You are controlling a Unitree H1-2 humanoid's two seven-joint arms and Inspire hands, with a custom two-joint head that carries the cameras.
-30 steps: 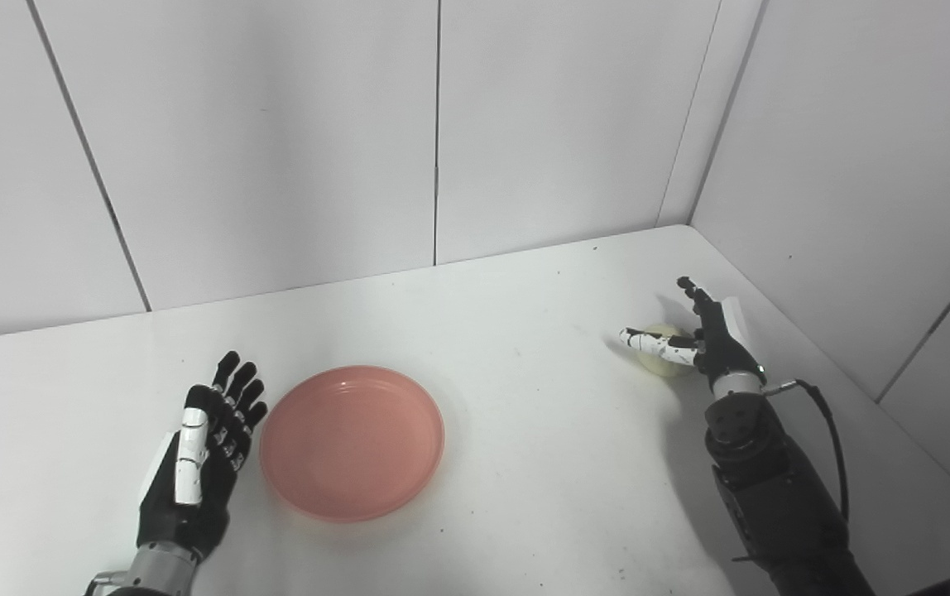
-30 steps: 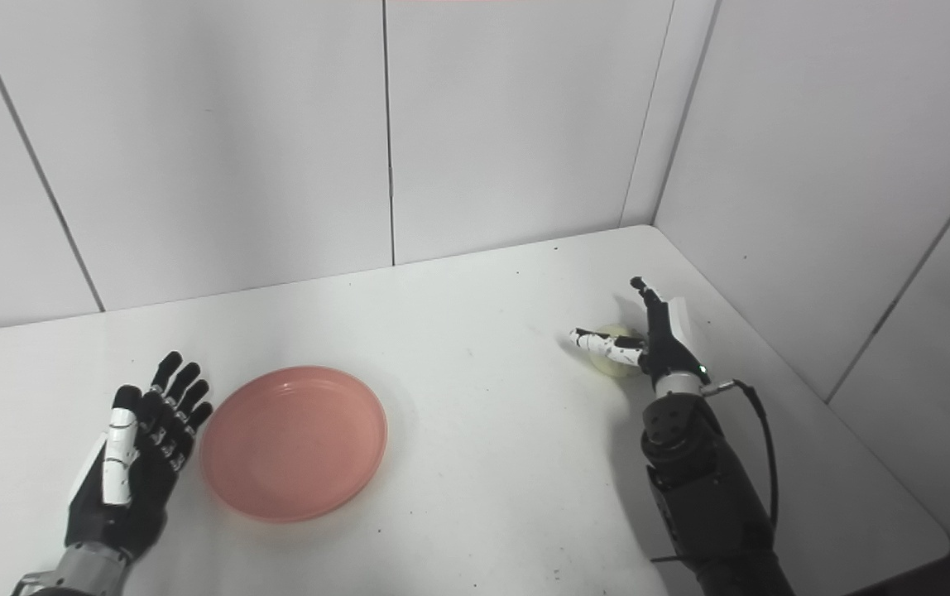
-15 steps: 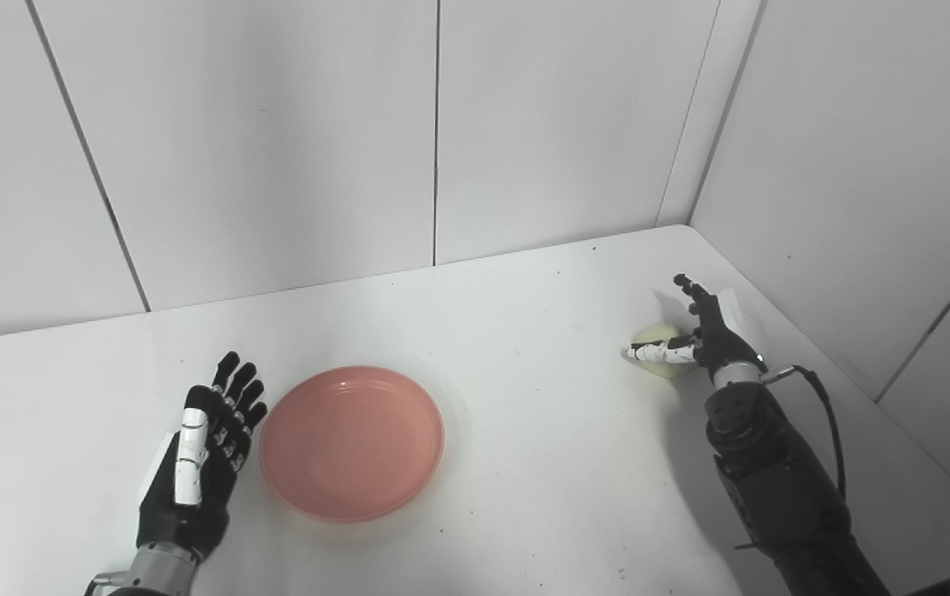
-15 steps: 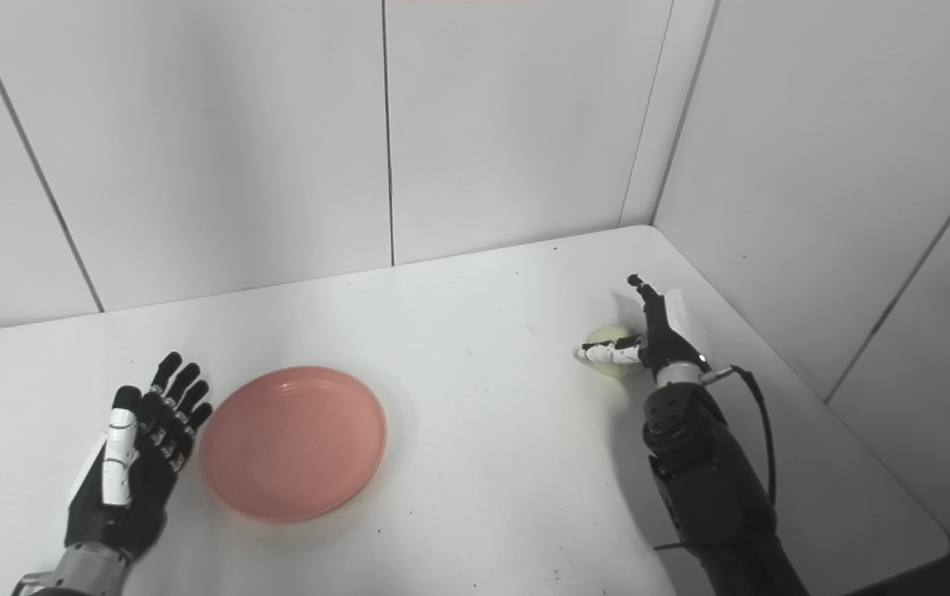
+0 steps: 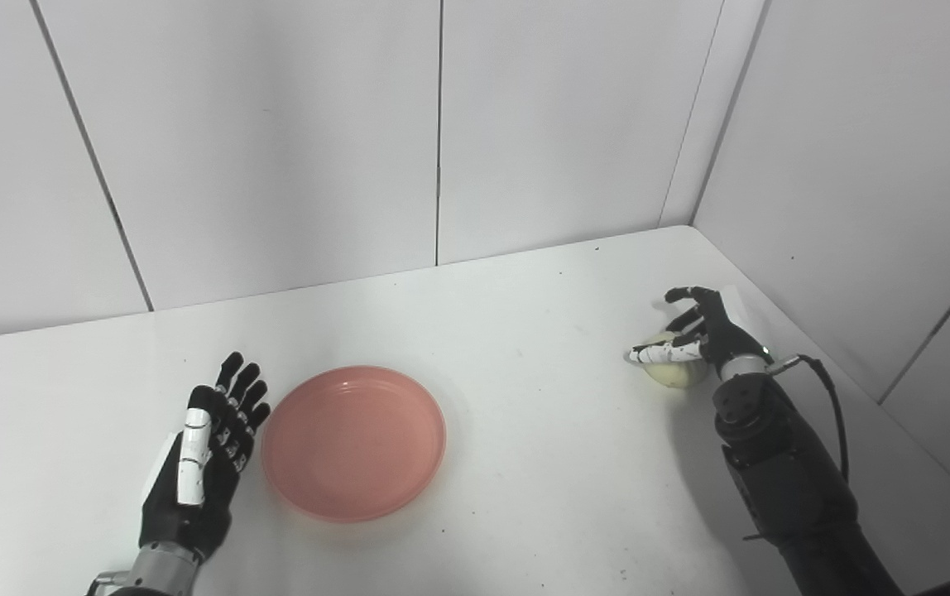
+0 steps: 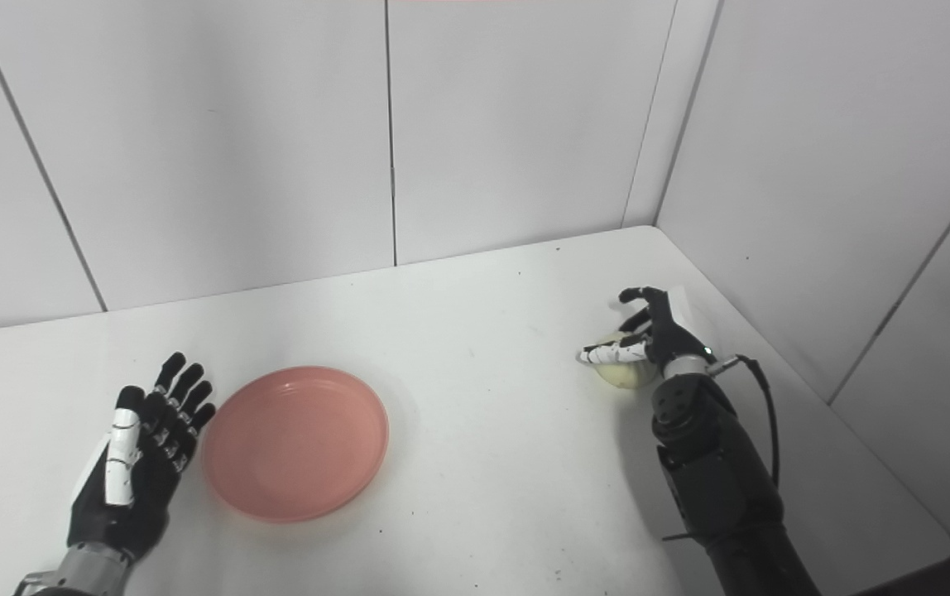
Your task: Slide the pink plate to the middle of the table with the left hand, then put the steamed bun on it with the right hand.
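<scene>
- Two hands over a white table (image 5: 525,463), and one dish between them.
- Pink plate (image 5: 353,442) lies flat, left of the table's middle, its bowl bare: only the shallow rim and a glossy floor showing.
- Left hand (image 5: 202,459) rests just beside the plate's left edge, fingers (image 5: 239,389) spread and straight, palm turned toward the plate, holding nothing. Whether it touches the rim, I can't quite tell; the gap is a sliver at most.
- Over on the right side, well apart from the plate, sits the steamed bun (image 5: 678,371), pale yellowish and round, near the corner where the white walls (image 5: 276,149) meet.
- Right hand (image 5: 694,331) is draped over the bun's top, fingers curled down around it, the white-banded thumb (image 5: 657,354) stretched along its left side.
- Fingers are bent around the bun, though not clearly clamped on it; the bun's lower half shows beneath them, sitting on the table.
- Right forearm (image 6: 711,472) runs up from the bottom edge, a black cable (image 6: 765,414) looping off the wrist.
</scene>
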